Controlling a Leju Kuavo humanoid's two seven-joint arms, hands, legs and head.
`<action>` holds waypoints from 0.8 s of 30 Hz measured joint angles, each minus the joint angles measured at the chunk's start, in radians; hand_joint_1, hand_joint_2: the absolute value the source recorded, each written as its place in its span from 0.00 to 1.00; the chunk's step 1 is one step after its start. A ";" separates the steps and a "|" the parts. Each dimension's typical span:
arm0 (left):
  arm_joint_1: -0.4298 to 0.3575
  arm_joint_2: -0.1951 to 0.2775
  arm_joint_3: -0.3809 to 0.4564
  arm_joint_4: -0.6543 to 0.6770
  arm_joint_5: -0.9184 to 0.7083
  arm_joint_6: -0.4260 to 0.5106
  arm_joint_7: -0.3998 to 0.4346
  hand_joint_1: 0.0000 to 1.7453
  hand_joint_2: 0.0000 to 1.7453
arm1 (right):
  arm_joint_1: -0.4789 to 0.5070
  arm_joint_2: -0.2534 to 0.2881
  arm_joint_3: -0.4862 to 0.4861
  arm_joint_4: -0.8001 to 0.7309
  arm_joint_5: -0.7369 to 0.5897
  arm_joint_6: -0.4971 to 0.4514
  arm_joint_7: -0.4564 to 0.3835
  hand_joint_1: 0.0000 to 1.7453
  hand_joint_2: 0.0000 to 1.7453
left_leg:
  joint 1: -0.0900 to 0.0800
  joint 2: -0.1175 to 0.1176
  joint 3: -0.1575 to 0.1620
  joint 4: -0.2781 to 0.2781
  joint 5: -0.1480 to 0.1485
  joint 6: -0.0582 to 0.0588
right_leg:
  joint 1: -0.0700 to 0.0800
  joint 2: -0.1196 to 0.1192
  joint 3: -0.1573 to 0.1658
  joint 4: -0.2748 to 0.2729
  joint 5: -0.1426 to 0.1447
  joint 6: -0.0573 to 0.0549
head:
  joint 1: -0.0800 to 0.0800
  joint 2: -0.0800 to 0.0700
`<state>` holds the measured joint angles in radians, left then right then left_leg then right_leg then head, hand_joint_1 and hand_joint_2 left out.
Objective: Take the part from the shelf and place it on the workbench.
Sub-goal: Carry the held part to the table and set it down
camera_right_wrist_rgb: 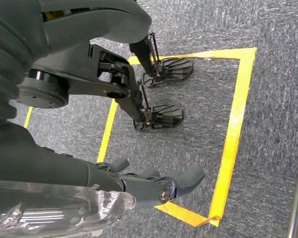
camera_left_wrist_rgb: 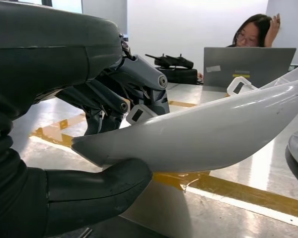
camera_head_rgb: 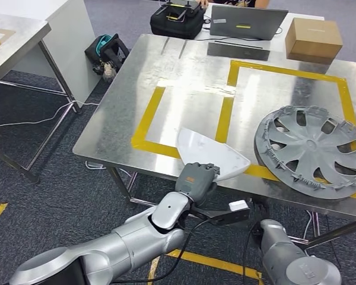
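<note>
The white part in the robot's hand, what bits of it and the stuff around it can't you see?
- White part: near end hidden under the left hand in the head view.
- Its far tip: cut off by the edge in the left wrist view.
- Wheel cover: right side cut by the head view's edge.
- Laptop screen: faces away.
- Right hand: fingers extended and holding nothing in the right wrist view.
</note>
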<state>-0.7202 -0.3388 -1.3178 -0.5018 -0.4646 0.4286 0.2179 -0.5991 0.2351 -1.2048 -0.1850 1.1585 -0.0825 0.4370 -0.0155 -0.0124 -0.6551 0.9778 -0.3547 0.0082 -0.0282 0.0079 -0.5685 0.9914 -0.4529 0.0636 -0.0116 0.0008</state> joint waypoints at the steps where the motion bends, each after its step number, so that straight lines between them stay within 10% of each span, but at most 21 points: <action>1: 0.000 0.000 -0.001 0.002 0.001 0.006 0.000 1.00 1.00 | 0.000 0.000 0.000 0.000 0.000 0.000 0.000 0.00 1.00 | 0.000 0.000 0.000 0.000 0.000 0.000 | 0.000 0.000 0.000 0.000 0.000 0.000 | 0.000 0.000; 24: 0.001 0.000 0.031 0.051 0.103 0.206 -0.089 1.00 1.00 | -0.002 0.023 0.000 0.000 -0.003 -0.014 -0.008 0.00 1.00 | 0.000 0.000 -0.002 0.000 0.000 0.000 | 0.000 0.000 -0.002 0.000 0.000 0.000 | 0.000 0.000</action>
<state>-0.7191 -0.3388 -1.2870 -0.4509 -0.3615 0.6350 0.1289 -0.6014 0.2585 -1.2048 -0.1850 1.1554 -0.0965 0.4293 -0.0156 -0.0124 -0.6567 0.9778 -0.3545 0.0080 -0.0282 0.0079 -0.5702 0.9917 -0.4529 0.0636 -0.0115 0.0008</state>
